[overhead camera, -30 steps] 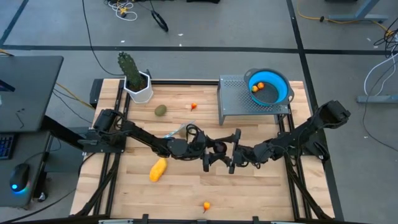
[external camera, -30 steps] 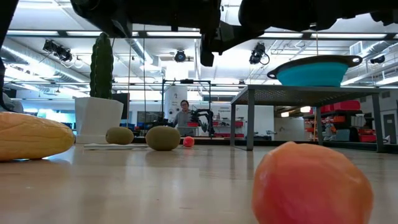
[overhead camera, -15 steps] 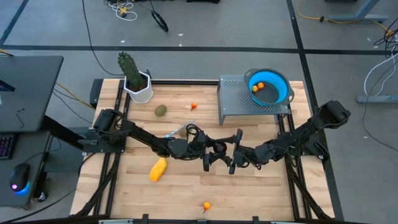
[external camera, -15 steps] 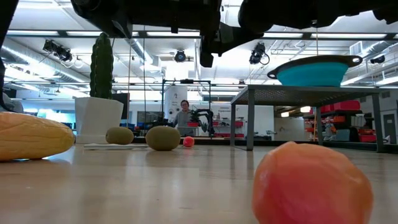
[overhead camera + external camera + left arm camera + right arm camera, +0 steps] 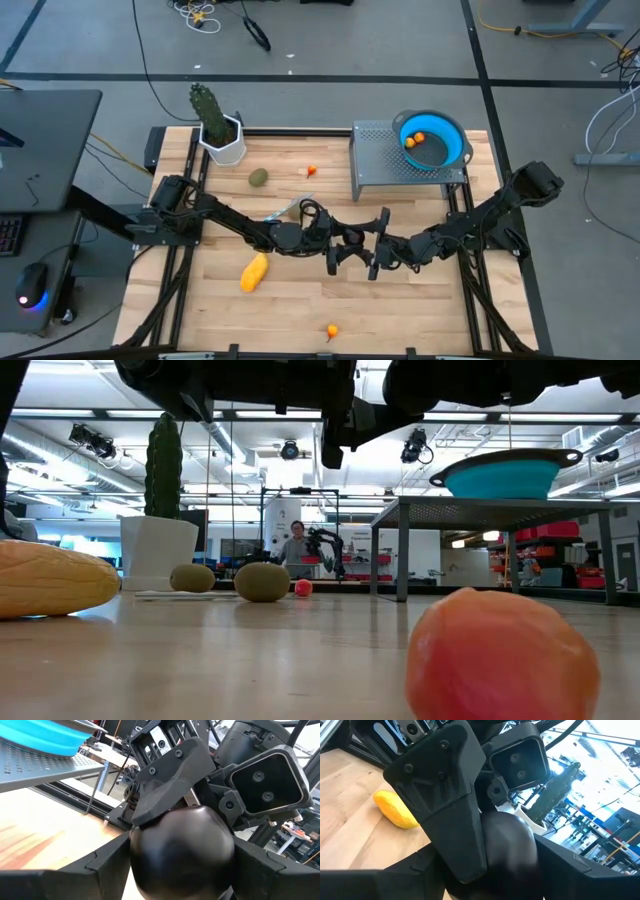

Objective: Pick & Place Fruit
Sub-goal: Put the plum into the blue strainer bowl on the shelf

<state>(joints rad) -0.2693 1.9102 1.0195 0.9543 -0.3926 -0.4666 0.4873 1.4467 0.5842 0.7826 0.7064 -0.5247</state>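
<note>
A dark round fruit hangs above the middle of the table between my two grippers. My left gripper reaches it from the left and my right gripper from the right; both are shut on it. Each wrist view shows the fruit between that arm's own fingers, with a finger of the other gripper lying against it. On the wood lie a yellow oblong fruit, a green oval and small orange pieces. My left gripper pinches the dark fruit by two opposite sides between its fingers, coming level from the table's left. The fruit is lifted clear of the table. My right gripper has the same fruit between its two fingers at its sides, level from the table's right. Its fingers stand crosswise to those of the left gripper.
A blue bowl holding orange pieces stands on a grey perforated rack at the far right. A cactus in a white pot stands at the far left. A knife lies beside the left arm. A small orange piece lies by the near edge.
</note>
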